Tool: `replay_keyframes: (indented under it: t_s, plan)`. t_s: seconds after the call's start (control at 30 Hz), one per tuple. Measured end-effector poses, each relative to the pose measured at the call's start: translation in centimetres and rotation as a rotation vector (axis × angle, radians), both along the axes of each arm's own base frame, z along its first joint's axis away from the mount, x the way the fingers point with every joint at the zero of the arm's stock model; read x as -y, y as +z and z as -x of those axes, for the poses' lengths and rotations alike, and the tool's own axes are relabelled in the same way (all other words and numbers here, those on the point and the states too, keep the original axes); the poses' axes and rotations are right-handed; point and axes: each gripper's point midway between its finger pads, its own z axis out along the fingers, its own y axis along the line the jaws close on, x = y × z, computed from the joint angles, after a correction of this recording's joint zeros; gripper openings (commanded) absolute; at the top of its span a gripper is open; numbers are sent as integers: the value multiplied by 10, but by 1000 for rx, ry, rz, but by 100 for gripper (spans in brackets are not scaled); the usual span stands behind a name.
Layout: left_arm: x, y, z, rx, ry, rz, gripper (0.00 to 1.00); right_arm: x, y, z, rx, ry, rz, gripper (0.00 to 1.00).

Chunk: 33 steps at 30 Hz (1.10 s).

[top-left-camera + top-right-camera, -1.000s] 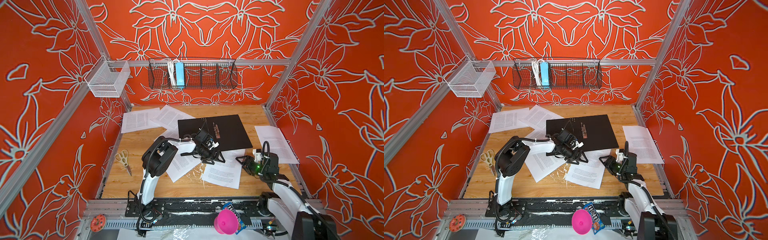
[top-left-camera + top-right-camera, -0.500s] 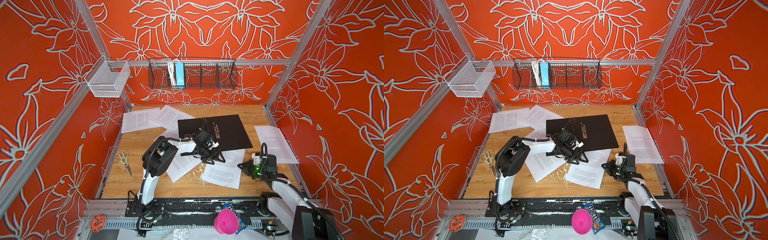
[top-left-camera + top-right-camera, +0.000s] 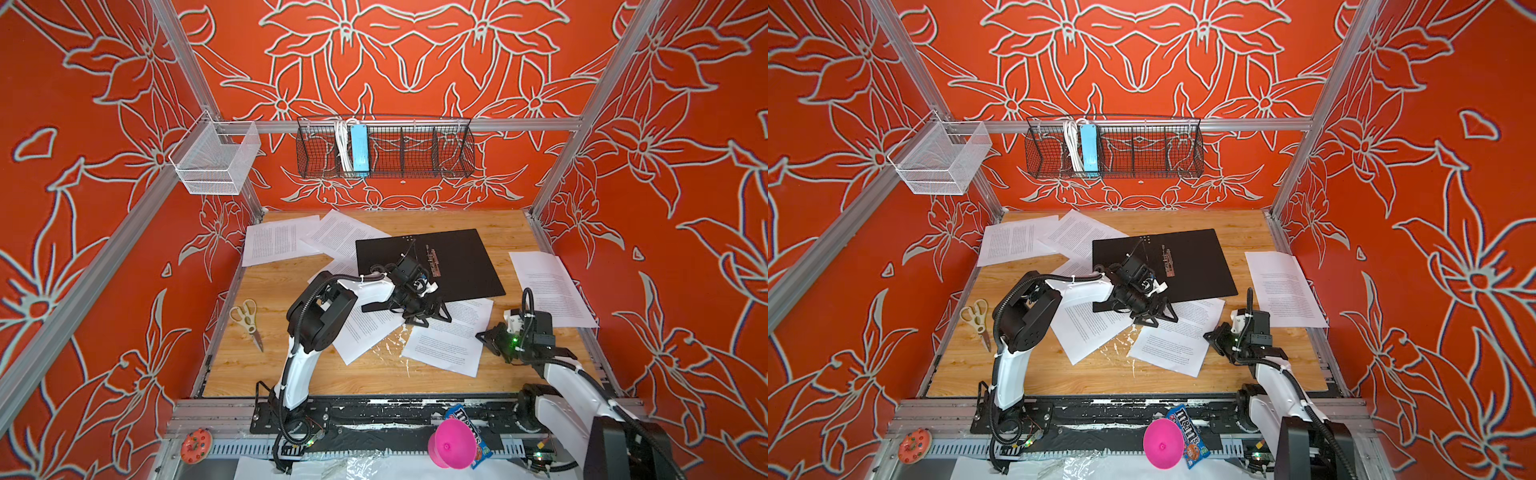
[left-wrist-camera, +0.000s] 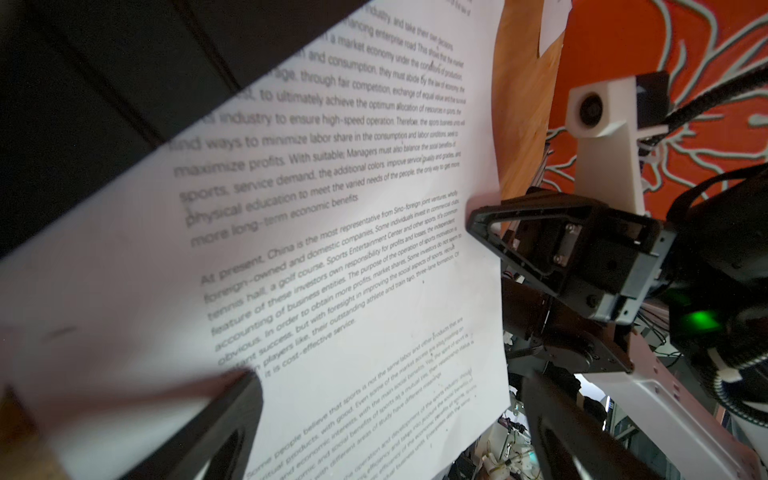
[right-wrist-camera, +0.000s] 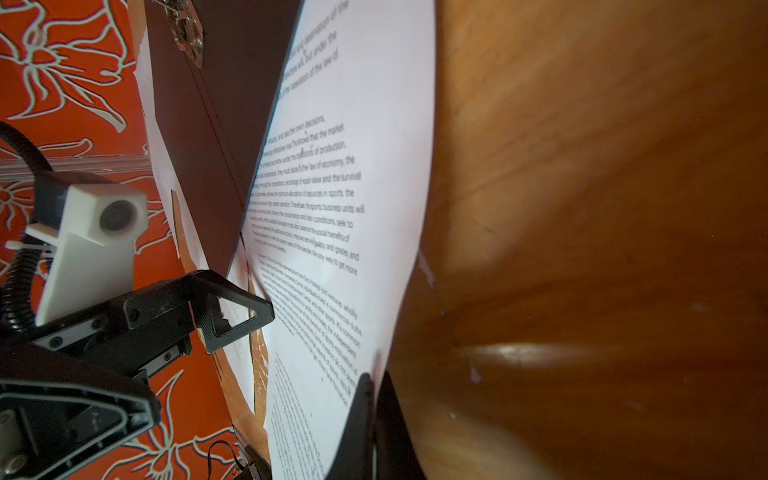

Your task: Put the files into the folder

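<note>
The folder lies open in the middle of the table, black inside up, metal clip along its spine. Several printed white files lie around it. One file lies in front of the folder, partly under its front edge. My right gripper is shut on that file's right edge; in the right wrist view its jaws pinch the paper's edge just above the wood. My left gripper hovers open over the same file, fingers spread wide and holding nothing.
More files lie at the right, back left and under the left arm. Scissors lie near the table's left edge. A black wire basket hangs on the back rail and a white mesh basket on the left rail.
My right gripper has shut on the file's right edge and shifted slightly towards the front. The left arm has not moved.
</note>
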Motion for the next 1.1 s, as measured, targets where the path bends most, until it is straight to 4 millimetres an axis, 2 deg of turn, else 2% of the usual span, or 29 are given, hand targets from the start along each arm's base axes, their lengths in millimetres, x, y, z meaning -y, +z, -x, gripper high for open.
replay_keyframes:
  t_s: [0.1,0.2,0.33,0.47,0.63,0.73,0.9,1.1]
  plan:
    - [2,10,1,-30,15,36,98,0,9,2,21,-2,4,0]
    - [5,37,1,-20,17,88,98,1,28,-2,71,-3,10,0]
    - [5,94,3,43,11,185,98,1,58,-7,139,-7,15,0]
    - [-2,153,12,126,0,271,98,5,79,-7,161,-25,41,0]
    - [-23,202,23,203,8,316,98,8,111,-11,201,-34,54,0]
    - [-39,222,26,254,28,308,98,8,135,-20,243,-35,57,0]
    - [-68,244,26,359,83,275,98,6,169,-42,288,-17,55,0]
    - [-103,256,8,486,208,220,98,-20,200,-83,304,87,64,0]
